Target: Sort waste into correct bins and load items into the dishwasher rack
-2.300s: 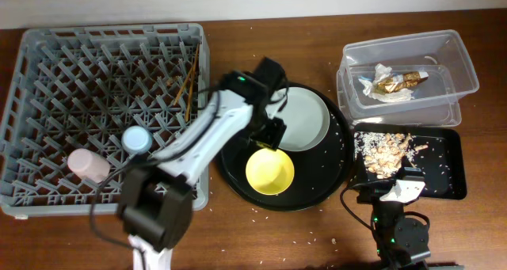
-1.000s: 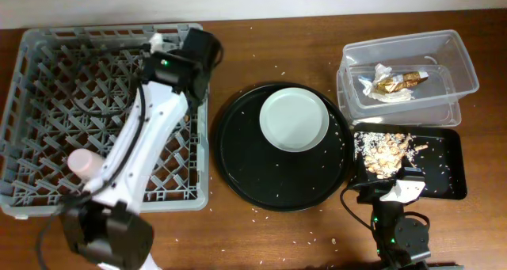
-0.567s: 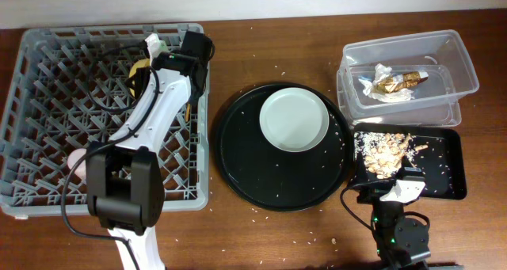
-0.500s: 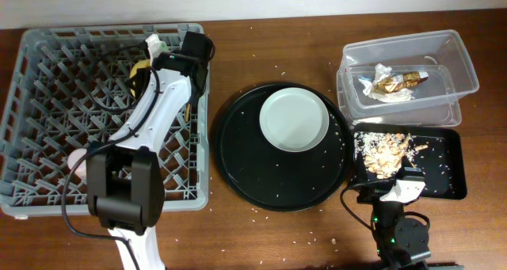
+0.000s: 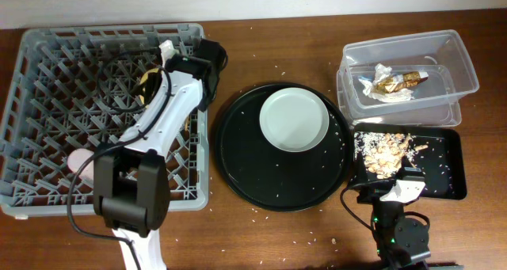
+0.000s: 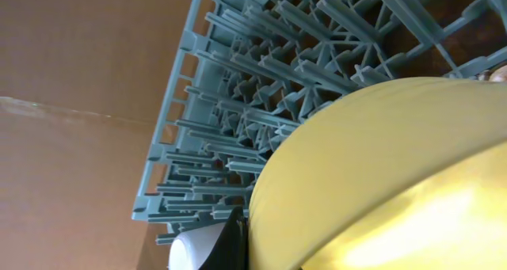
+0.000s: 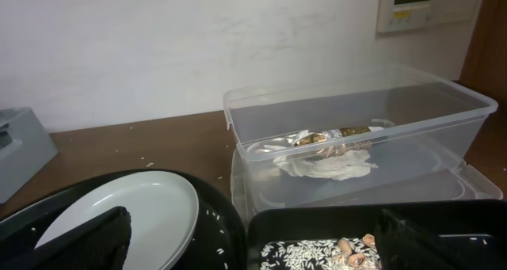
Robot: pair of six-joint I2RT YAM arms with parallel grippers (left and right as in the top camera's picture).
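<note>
The yellow bowl (image 5: 147, 80) has been carried from the round tray (image 5: 238, 179) into the dishwasher rack (image 5: 47, 80), upper left of frame. It is gripped by the left end effector (image 5: 162, 64). If released askew, it could be toppled between pegs.

Brown wooden table (image 5: 261, 238) against white wall (image 7: 158, 48)

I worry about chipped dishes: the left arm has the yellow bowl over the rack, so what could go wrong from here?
1. The small yellow bowl, gripped by the left fingers, is tilted over the pegs of the square grey plastic rack; released so, it might tip or wedge.
2. The left arm passes close by the pink cup in the rack; pulling back low could knock it.
</note>
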